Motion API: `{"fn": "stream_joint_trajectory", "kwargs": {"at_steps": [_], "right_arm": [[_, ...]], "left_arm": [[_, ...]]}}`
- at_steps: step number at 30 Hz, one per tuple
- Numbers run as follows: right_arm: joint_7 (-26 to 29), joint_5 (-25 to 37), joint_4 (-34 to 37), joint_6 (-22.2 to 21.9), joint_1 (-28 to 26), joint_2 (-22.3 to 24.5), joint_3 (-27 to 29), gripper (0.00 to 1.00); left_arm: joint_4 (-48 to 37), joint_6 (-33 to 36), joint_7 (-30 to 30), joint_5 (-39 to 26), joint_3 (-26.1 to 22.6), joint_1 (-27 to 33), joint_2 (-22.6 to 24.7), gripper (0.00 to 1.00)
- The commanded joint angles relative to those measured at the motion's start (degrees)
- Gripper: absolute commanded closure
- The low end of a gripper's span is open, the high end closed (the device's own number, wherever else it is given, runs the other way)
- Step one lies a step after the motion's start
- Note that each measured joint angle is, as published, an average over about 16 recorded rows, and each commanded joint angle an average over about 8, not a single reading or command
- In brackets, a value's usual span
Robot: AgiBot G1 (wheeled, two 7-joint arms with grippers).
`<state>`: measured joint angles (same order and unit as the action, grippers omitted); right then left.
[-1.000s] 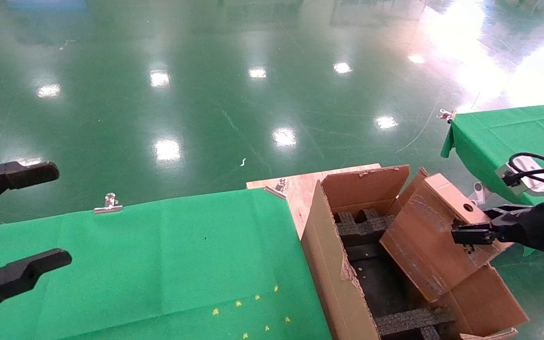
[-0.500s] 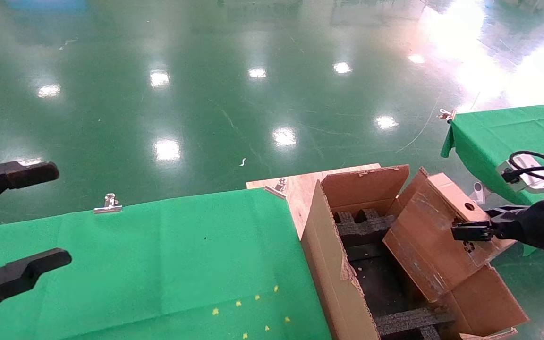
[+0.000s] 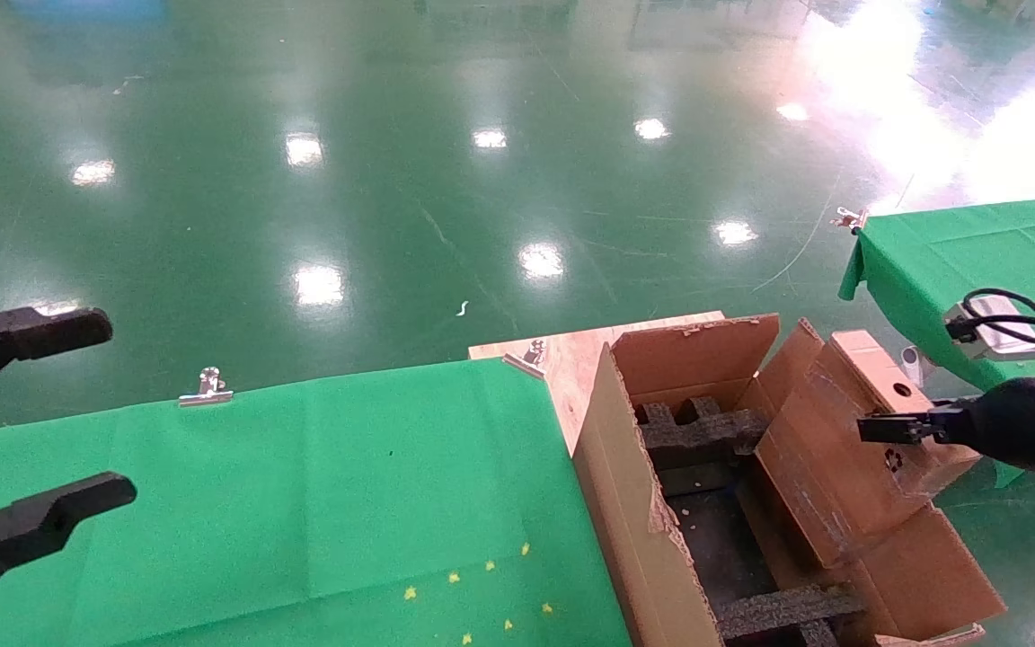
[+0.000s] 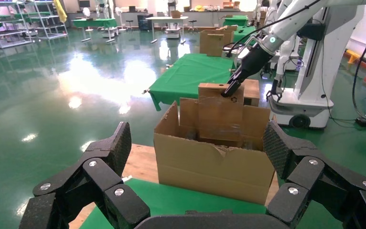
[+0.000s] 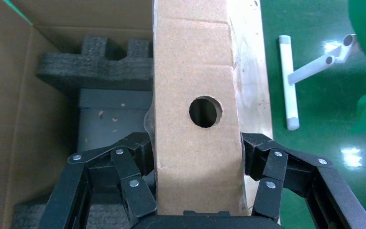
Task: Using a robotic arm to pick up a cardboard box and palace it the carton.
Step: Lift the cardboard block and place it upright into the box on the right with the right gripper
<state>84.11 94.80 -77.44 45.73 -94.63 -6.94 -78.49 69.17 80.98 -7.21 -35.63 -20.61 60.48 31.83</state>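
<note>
The cardboard box [image 3: 832, 458], small and brown with a round hole in its narrow face, is tilted, its lower end inside the carton [image 3: 634, 512] against the right wall. My right gripper [image 3: 872, 429], on the robotic arm [image 3: 1030, 436], is shut on the box's upper end. In the right wrist view the fingers [image 5: 133, 167] press both sides of the box [image 5: 193, 90] above the black foam inserts [image 5: 100, 62]. My left gripper [image 3: 118, 409] is open and empty at the far left, above the green table. In the left wrist view [image 4: 198, 143] it faces the carton [image 4: 209, 167].
The carton stands on a wooden board [image 3: 571, 355] beside the green-clothed table [image 3: 302, 503]. Metal clips [image 3: 206, 388] hold the cloth. A second green table [image 3: 958, 256] stands at the right, with a white pipe frame [image 5: 288, 81] on the floor below it.
The right gripper has shifted the box to the right and set it steeper, its lower end sinking deeper along the carton's right wall. The left arm has not moved.
</note>
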Motion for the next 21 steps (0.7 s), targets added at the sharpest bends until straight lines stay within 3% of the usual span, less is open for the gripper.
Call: {"fn": "stream_joint_trajectory", "kwargs": {"at_steps": [1,21], "right_arm": [[2.6,2.2,-0.2,0.1,0.0,-0.7,-0.1,1.00],[14.4,13.8,-0.4,-3.5,4.7,-6.5,-3.8,1.00]], "left_arm": [[0.0,0.0,0.0,0.0,0.0,0.0,0.0,0.00],[0.0,0.0,0.0,0.0,0.0,0.0,0.0,0.00]]}}
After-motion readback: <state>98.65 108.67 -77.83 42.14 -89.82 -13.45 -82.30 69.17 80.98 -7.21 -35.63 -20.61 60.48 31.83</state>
